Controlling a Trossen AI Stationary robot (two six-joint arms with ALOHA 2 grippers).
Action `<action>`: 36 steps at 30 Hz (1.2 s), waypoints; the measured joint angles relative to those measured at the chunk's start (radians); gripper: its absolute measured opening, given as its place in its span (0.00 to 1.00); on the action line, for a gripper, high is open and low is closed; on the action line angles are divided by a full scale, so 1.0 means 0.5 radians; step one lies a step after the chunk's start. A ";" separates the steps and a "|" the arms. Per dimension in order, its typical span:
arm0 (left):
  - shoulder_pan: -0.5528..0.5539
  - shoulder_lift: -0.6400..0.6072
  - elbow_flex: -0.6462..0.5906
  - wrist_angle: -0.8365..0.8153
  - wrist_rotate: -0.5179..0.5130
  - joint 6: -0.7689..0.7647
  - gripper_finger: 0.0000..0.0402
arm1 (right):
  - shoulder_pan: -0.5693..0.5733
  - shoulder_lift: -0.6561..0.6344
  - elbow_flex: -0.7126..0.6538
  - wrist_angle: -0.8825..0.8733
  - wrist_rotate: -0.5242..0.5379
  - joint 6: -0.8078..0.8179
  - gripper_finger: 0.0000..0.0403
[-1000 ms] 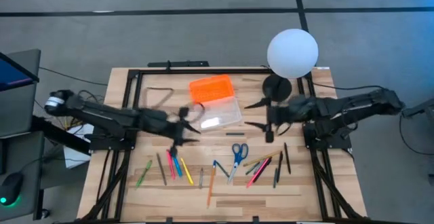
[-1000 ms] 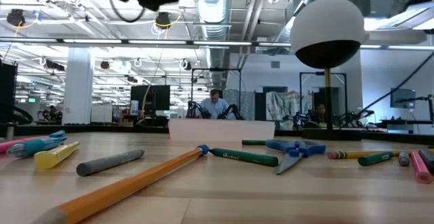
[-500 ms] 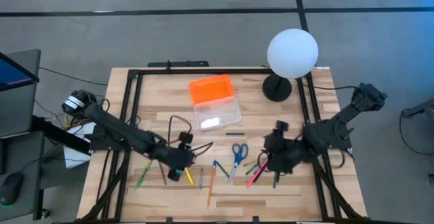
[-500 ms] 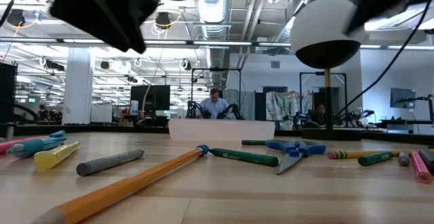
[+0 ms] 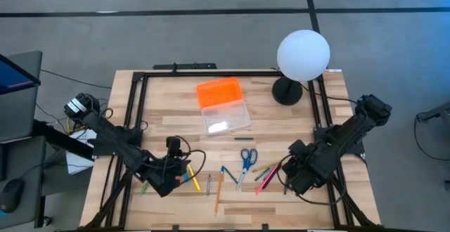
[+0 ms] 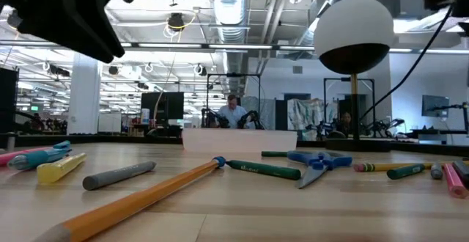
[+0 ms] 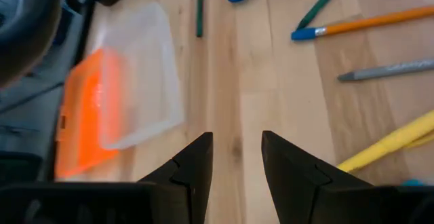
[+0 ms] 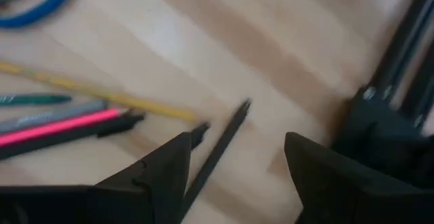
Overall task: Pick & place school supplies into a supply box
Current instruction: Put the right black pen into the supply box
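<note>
Bare tabletop left of the supply box gives free passage. Globe lamp blocks the far right corner. Pens and scissors crowd the near strip between both arms.

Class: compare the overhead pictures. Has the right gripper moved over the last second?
Yes. The right gripper has swung away from the globe lamp toward the table's near edge, and now hovers open over the pens right of the scissors.

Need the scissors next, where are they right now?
In the high view, the blue-handled scissors lie mid-table, just in front of the supply box, among the pens.
</note>
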 joint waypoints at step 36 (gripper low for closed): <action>0.037 -0.002 -0.112 -0.272 -0.135 -0.047 0.31 | -0.017 0.120 -0.466 0.743 -0.423 0.325 0.58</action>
